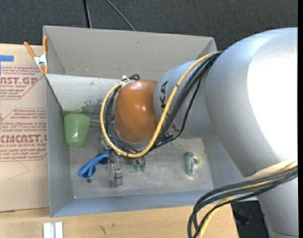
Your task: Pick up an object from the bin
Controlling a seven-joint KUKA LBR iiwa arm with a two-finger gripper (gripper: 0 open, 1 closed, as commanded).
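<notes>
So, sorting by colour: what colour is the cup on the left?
Cup: pale green, camera view.

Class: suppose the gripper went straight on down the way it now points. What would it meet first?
Most likely the bare bin floor. The gripper points down just right of the blue plastic piece, whose end lies close beside it. Depth is unclear, so it might graze that piece first.

A blue plastic thing point(94, 165), bent rather like a pair of glasses, lay flat on the floor of the bin point(156, 185) toward its near-left corner. A pale green cup point(77, 128) sat beyond it by the left wall.
</notes>
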